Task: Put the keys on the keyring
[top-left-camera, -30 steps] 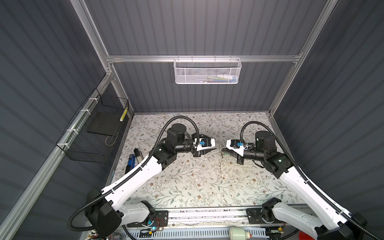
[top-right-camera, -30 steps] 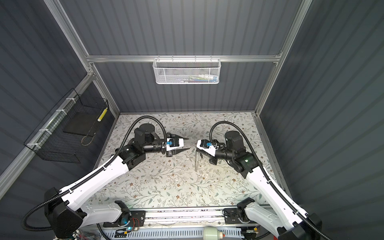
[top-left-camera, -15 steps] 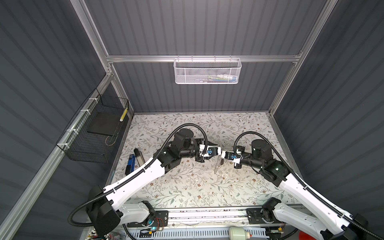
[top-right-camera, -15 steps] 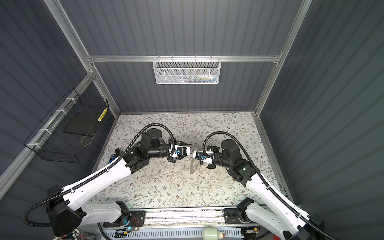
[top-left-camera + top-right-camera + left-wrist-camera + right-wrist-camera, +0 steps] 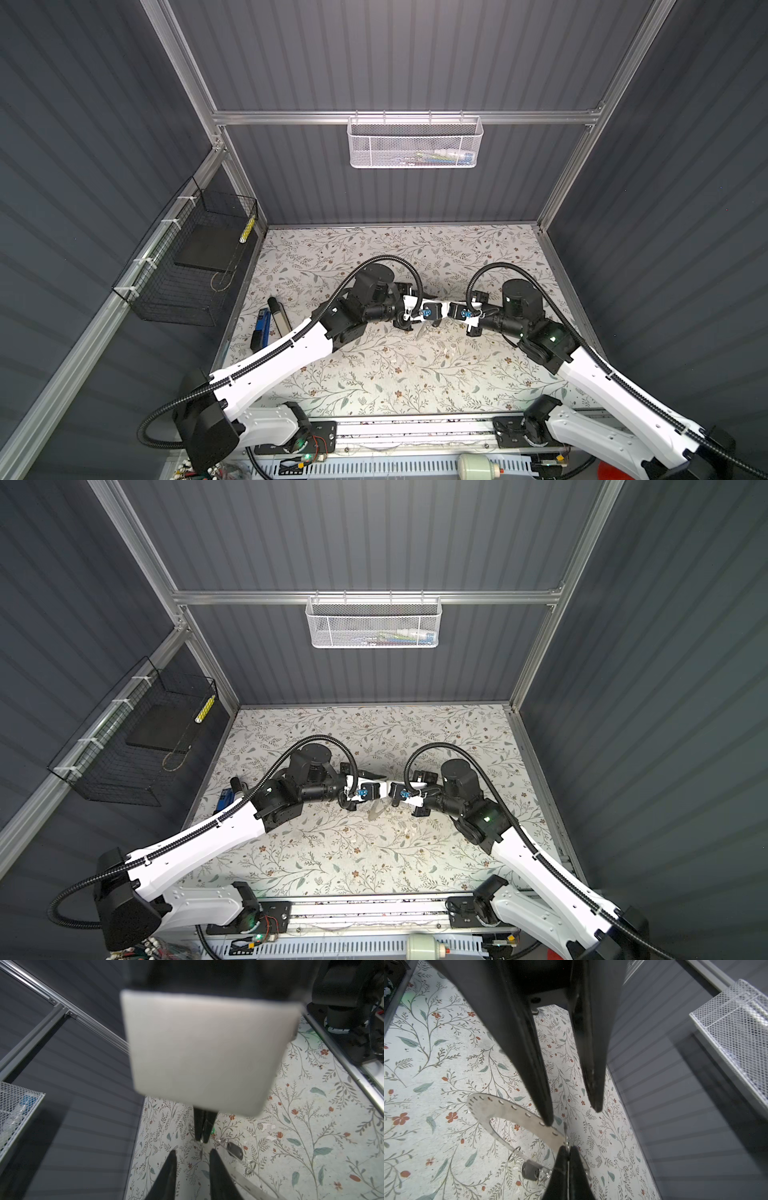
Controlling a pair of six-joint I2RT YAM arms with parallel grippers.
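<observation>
Above the middle of the floral table (image 5: 374,374) the two claws meet nose to nose. The right claw (image 5: 568,1148) is pinched fully together on the keyring (image 5: 508,1113). It catches the ring at the rim, where a thin wire runs into the pinch; whether the pads bite the plate itself or only that wire I cannot tell. The left claw (image 5: 573,1116) stands part open with nothing in it. One of its fingertips (image 5: 545,1114) sits at the plate's row of rim holes, and its mate is clear of the metal.

The keyring hangs tilted off the table. Below it dangle the black-headed key (image 5: 529,1172) and, in the left wrist view, the green tag (image 5: 212,1131), both close by small wire loops (image 5: 513,1153). Whether they are threaded on cannot be read.

The plate looks thin, stiff and light, with a slick face — held by one edge, it will likely pivot at a nudge. The sound hold is flat across the rim band between holes, away from the loops, with the pads square to the face. The keys are small and loose — best caught by the head, not the blade.
</observation>
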